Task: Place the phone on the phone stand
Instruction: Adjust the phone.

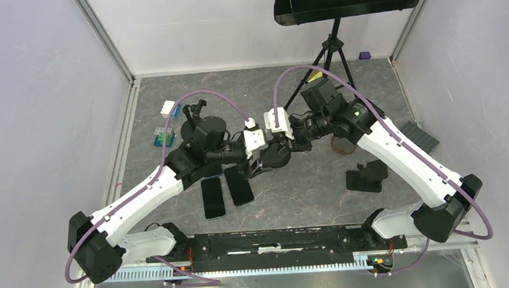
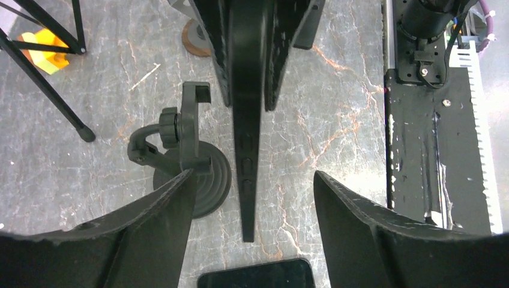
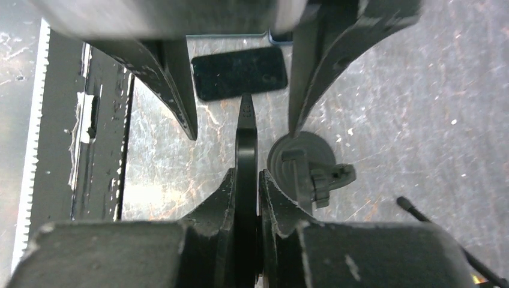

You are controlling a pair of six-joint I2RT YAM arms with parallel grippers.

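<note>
At the far left of the table point(image 1: 308, 187) lie small boxes point(image 1: 164, 135). Nearer the centre, two spare phones point(image 1: 213, 197) lie flat, side by side and face up. The left fingers point(image 2: 150, 234) are open: one finger stands on each side of the phone point(image 2: 247, 120), with a clear gap to it on both sides. The phone is held on edge at the centre of the table, between the two arms, and is clamped at its right end by the right fingers point(image 3: 279, 201), which are closed on it. The phone stand point(image 2: 193, 138) sits on the table just beside the phone, on its far side. Its round base is flat on the surface and its cradle arm is empty; stand and phone are not in contact. To the right, near the right arm, a second black holder point(image 1: 367, 176) rests on the table. A tripod music stand point(image 1: 331, 49) occupies the far side.
</note>
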